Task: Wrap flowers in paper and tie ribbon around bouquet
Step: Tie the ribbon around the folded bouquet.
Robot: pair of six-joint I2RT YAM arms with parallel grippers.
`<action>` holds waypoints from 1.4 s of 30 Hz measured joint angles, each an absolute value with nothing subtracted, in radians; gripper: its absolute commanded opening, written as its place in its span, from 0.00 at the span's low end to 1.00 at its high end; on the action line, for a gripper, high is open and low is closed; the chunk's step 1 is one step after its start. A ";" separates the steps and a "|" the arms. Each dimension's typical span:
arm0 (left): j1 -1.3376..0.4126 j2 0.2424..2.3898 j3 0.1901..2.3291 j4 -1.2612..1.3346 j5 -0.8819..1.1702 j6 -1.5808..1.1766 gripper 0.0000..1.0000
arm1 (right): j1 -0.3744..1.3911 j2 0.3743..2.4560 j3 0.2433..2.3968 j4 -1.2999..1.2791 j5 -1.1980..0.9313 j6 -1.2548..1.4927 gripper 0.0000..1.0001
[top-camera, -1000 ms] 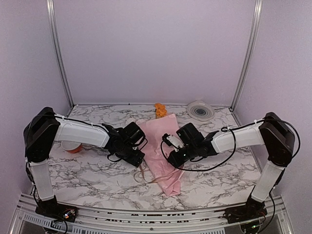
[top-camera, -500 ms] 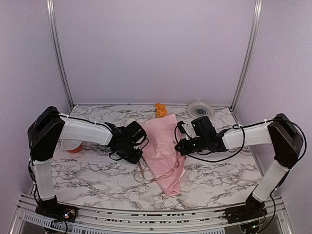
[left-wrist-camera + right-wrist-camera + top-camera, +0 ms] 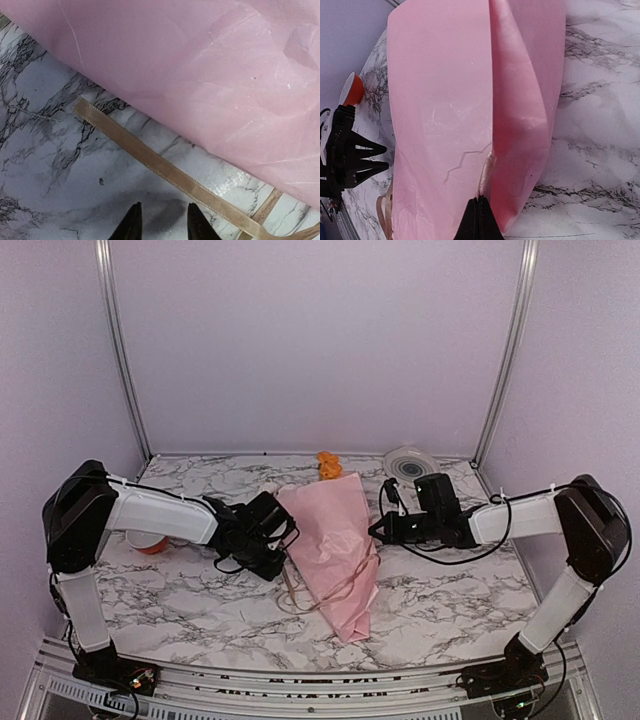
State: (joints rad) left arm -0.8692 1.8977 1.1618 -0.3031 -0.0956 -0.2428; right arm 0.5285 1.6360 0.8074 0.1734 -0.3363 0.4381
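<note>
The bouquet [image 3: 335, 540] lies in mid-table as a pink paper [image 3: 200, 75] cone, its point towards the arms. An orange bloom [image 3: 328, 465] of the flowers pokes out at the wide far end; the stems are hidden inside. The tan ribbon [image 3: 345, 585] crosses the cone low down and loops onto the marble at its left. My left gripper [image 3: 162, 217] hovers over the table just short of a ribbon [image 3: 150, 160] strand, jaws a little apart with nothing between them. My right gripper [image 3: 479, 200] sits at the cone's right edge, shut on a ribbon [image 3: 487, 165] strand that runs into the paper's [image 3: 440, 100] fold.
An orange bowl [image 3: 150, 540] stands at the left behind the left arm. A round white-grey disc [image 3: 410, 465] sits at the back right. The marble table [image 3: 450, 590] is ringed by pale walls and metal posts.
My right gripper has pulled back from the cone's middle to its right edge, staying shut. The left gripper's jaws have narrowed from wide, and it has drawn slightly left.
</note>
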 measured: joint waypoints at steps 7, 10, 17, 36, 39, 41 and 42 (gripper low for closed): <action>-1.025 1.778 1.084 -0.284 -0.089 -0.103 0.36 | 0.529 1.636 0.775 0.188 -0.364 0.453 0.00; -1.044 1.781 1.088 -0.296 -0.053 -0.130 0.24 | 0.529 1.636 0.775 0.191 -0.370 0.453 0.00; -1.026 1.809 1.133 -0.323 -0.011 -0.328 0.26 | 0.529 1.631 0.765 0.196 -0.371 0.452 0.00; -1.036 1.922 1.212 -0.345 -0.009 -0.511 0.32 | 0.529 1.618 0.741 0.218 -0.377 0.452 0.00; -1.036 1.930 1.219 -0.345 -0.012 -0.502 0.19 | 0.529 1.617 0.741 0.224 -0.378 0.452 0.00; -1.036 1.933 1.221 -0.346 -0.012 -0.497 0.05 | 0.529 1.617 0.741 0.227 -0.381 0.453 0.00; -1.036 1.935 1.222 -0.345 -0.012 -0.494 0.00 | 0.529 1.617 0.741 0.228 -0.382 0.453 0.00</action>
